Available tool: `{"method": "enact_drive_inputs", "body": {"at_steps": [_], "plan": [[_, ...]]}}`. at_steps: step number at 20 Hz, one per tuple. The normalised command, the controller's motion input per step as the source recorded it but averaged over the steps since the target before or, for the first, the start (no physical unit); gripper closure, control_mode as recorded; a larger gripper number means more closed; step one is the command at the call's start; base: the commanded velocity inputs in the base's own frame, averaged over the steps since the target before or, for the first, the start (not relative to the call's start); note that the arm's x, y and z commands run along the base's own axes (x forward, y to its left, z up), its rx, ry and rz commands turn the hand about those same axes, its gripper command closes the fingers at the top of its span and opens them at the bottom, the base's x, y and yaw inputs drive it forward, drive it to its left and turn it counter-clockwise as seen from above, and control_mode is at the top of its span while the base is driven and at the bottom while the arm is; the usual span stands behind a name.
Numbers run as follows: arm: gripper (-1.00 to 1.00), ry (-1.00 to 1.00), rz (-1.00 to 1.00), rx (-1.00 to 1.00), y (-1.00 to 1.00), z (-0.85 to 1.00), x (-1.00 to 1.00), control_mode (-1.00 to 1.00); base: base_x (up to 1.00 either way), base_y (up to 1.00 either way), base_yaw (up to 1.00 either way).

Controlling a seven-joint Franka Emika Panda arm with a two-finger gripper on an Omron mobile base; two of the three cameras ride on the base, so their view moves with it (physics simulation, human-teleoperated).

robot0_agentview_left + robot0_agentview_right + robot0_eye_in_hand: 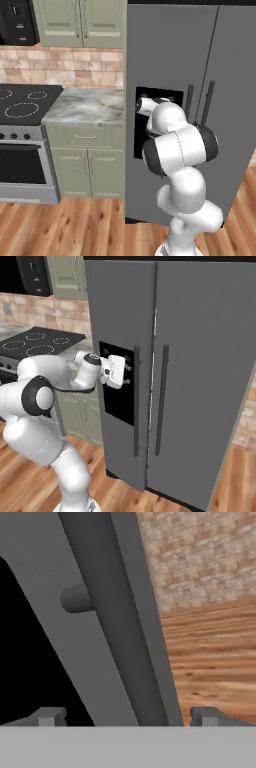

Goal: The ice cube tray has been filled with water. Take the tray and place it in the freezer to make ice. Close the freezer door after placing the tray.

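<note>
Two dark fingertips (47, 717) of the pincer (128, 375) stand spread wide, one on each side of the bar handle (120, 637) of the freezer door (117, 321), with nothing pinched between them. In the hand view the handle runs slantwise up from between the tips, its round standoff (77, 598) ahead of the left tip; wooden floor (210, 657) and a brick wall (200, 557) lie beyond the right tip. From the right base view the pincer hangs in front of the black dispenser recess (117, 396), just beside the handle's upper end, whether touching I cannot tell. The freezer door is slightly ajar, standing out from the plain grey door (200, 366) past the handle. Behind the arm sit a marble counter (85, 106) and a stove (22, 102).
</note>
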Motion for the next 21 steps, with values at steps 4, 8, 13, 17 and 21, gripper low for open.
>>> {"method": "enact_drive_inputs", "body": {"at_steps": [4, 8, 13, 17, 21], "plan": [[-1.00, -0.07, 0.30, 0.14, -1.00, -0.22, 0.74, -1.00, 0.00, 0.00, 0.00], [-1.00, 0.00, 0.36, 0.15, -1.00, -0.23, 1.00, -1.00, 0.00, 0.00, 0.00], [-1.00, 0.00, 0.35, 0.12, -0.91, -0.26, 1.00, -1.00, 0.00, 0.00, 0.00], [-1.00, 0.05, 0.15, 0.07, -0.33, -0.17, 1.00, -1.00, 0.00, 0.00, 0.00], [-1.00, 0.04, -0.03, 0.00, 0.03, -0.04, 0.56, -1.00, 0.00, 0.00, 0.00]]}}
